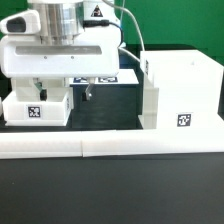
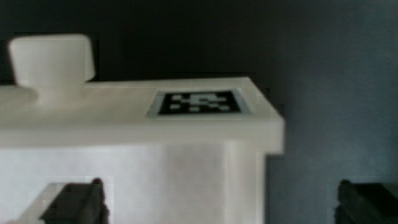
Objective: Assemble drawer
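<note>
- Drawer (image 1: 35, 108) at exterior view's left, under gripper (image 1: 64, 90); case (image 1: 180, 90) well apart at that view's right.
- Fingers (image 2: 71, 205) spread above drawer, gripping nothing.
- Likely early: drawer outside case; grasp, insertion left.

arm (image 1: 55, 15) | wrist pointing straight down | tool (image 1: 64, 92) | jaws wide apart
</note>
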`<state>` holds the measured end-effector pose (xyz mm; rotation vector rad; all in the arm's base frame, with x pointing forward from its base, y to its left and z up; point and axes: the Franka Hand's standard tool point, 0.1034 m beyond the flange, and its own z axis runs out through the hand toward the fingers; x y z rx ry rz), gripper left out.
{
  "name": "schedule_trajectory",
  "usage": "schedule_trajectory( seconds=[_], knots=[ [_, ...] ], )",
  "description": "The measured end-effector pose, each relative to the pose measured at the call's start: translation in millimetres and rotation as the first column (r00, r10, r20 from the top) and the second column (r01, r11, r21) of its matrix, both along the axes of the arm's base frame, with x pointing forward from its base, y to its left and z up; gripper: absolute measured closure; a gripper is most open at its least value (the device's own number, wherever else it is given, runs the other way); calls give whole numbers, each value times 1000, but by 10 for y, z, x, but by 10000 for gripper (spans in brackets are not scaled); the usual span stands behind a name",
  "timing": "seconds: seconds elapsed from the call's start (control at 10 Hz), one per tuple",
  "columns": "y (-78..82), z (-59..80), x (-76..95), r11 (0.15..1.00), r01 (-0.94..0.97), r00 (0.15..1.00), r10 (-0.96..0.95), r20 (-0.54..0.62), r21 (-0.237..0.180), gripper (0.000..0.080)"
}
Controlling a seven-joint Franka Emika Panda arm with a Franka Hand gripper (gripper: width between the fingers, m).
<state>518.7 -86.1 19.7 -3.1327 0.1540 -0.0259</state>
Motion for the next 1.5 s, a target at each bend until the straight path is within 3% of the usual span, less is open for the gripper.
schedule_trajectory(
  seconds=[0.2,0.6,0.9,1.0,1.1,1.5],
  knots=[
    [39,-102,-29,1000,-6,1000,6,-6,-4,151],
    [101,-142,-58,1000,-17,1000,17,-6,-6,151],
    [101,-142,-59,1000,-17,1000,17,-6,-6,556],
    [101,-142,-59,1000,-17,1000,17,-6,-6,556],
    [101,-142,-59,1000,-17,1000,17,-6,-6,730],
    [100,-142,-58,1000,-17,1000,17,-6,-6,759]
  ],
)
